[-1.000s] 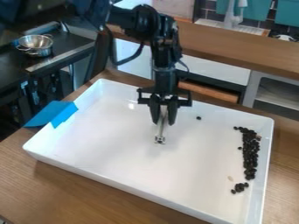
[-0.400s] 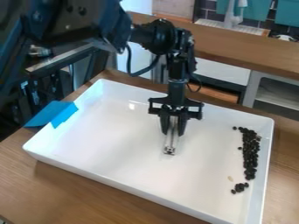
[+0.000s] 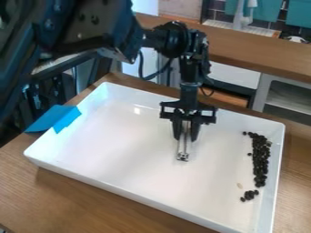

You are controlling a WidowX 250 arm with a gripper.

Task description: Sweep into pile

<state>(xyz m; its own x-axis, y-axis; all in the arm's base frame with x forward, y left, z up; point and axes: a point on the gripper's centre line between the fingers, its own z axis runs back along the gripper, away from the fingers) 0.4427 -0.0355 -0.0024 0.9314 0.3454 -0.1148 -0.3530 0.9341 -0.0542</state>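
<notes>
Nearer the dark beans (image 3: 260, 164), over the white tray (image 3: 115, 145), I am easing the claw (image 3: 185, 138), which is grasping a metal tool (image 3: 183, 156).

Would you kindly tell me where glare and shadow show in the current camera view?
Camera view: a small bright glare spot on the tray's floor, towards its far side; soft shadow on the table just below the tray's near rim.

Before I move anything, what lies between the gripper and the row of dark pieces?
Between gripper and row: bare tray floor, in the camera view.
</notes>
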